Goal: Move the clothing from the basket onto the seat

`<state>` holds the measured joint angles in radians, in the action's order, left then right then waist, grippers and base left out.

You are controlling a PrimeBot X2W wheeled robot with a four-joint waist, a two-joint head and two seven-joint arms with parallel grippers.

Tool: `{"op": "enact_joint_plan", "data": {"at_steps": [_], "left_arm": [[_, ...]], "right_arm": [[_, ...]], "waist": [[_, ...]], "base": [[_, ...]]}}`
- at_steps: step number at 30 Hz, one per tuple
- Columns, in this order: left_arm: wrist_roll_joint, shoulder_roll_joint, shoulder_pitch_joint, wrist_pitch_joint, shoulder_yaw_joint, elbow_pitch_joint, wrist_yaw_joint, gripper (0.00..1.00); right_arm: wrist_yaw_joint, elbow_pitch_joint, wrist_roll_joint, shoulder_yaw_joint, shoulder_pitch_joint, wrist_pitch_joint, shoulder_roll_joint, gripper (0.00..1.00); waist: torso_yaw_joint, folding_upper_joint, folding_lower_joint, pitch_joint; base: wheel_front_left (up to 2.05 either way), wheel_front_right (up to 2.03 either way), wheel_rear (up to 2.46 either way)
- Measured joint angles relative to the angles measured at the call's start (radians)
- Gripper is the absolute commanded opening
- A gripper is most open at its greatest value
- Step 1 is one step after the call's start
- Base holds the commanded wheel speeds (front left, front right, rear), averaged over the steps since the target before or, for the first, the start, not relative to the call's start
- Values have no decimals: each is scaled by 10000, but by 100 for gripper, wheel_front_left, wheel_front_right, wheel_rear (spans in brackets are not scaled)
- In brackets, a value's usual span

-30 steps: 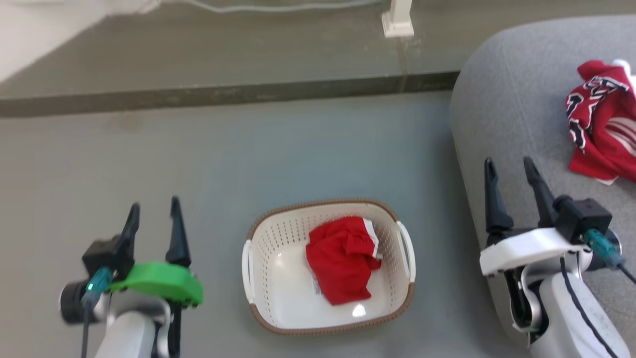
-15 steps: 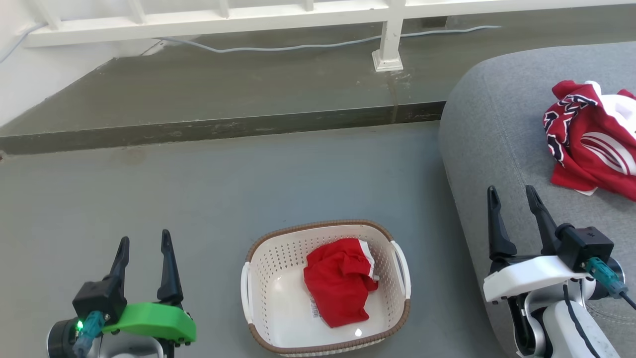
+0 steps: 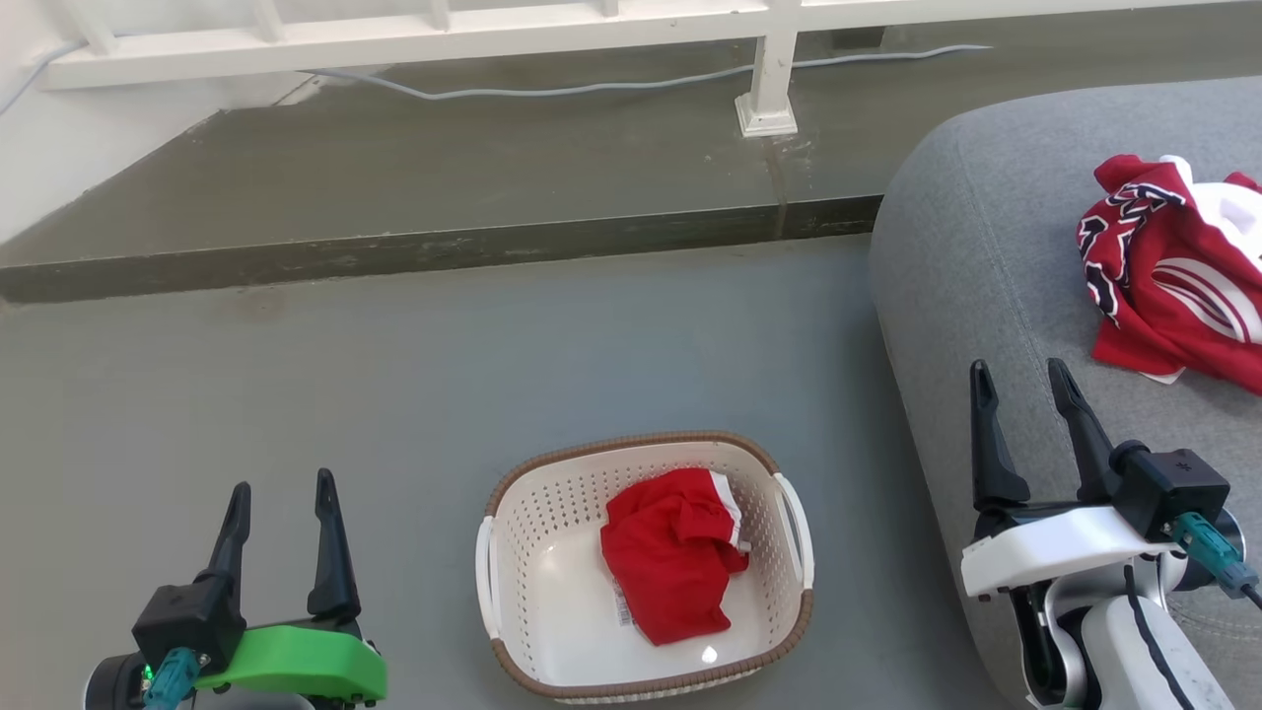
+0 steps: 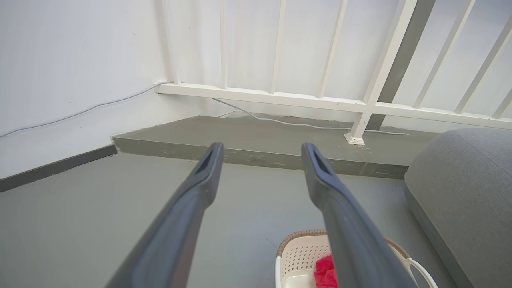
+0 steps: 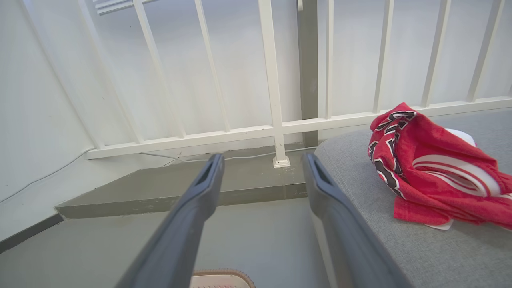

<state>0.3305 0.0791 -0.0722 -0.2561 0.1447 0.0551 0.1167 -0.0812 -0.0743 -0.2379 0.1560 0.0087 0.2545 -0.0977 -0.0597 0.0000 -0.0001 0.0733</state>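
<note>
A crumpled red garment with white trim (image 3: 674,554) lies inside the cream perforated basket (image 3: 513,582) on the floor at bottom centre; the left wrist view catches the basket's corner (image 4: 298,256) and a red scrap (image 4: 326,273). Another red garment with stripes and lettering (image 3: 1173,281) (image 5: 432,180) rests on the grey seat (image 3: 986,247) (image 5: 420,248) at right. My left gripper (image 3: 281,488) (image 4: 260,150) stands open and empty, left of the basket. Over the seat's near edge, my right gripper (image 3: 1020,375) (image 5: 260,160) is open and empty too.
A raised concrete step (image 3: 444,251) crosses the floor behind the basket. A white railing (image 3: 414,35) with a post (image 3: 769,89) and a grey cable (image 3: 631,89) runs along the back. Bare grey floor (image 3: 345,394) lies between step and basket.
The whole head view has tilted upward, so the railing came into sight and the basket sits lower. Both grippers stay open; the garments have not moved.
</note>
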Motion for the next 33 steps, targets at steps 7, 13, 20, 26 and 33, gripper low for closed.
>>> {"op": "enact_joint_plan", "data": {"at_steps": [7, 13, 20, 26, 33], "left_arm": [[-13, -4, -165, 0, -63, -349, 67, 100], [-288, -8, -304, 17, -88, -575, 69, 100], [-336, -12, -351, 173, -138, -807, 69, 100], [-384, -12, -354, 299, -151, -1028, 69, 100], [-593, 127, -248, 640, -153, -1135, 69, 100]], "right_arm": [[-2, 146, 2, -2, 0, 0, -2, 100], [-8, 255, 12, -2, 0, 0, -4, 100], [-10, 393, 15, -12, -1, 0, -12, 100], [-10, 552, 15, -61, -25, 0, -19, 100], [-10, 802, 15, -121, -517, 0, -44, 100]], "waist": [[-22, 0, 0, 95], [-34, 0, 0, 200], [-44, 0, 0, 363], [-61, 0, 0, 670], [-80, 0, 1, 1241]], "base": [[0, 0, 0], [0, 0, 0], [0, 0, 0], [0, 0, 0], [0, 0, 0]]}}
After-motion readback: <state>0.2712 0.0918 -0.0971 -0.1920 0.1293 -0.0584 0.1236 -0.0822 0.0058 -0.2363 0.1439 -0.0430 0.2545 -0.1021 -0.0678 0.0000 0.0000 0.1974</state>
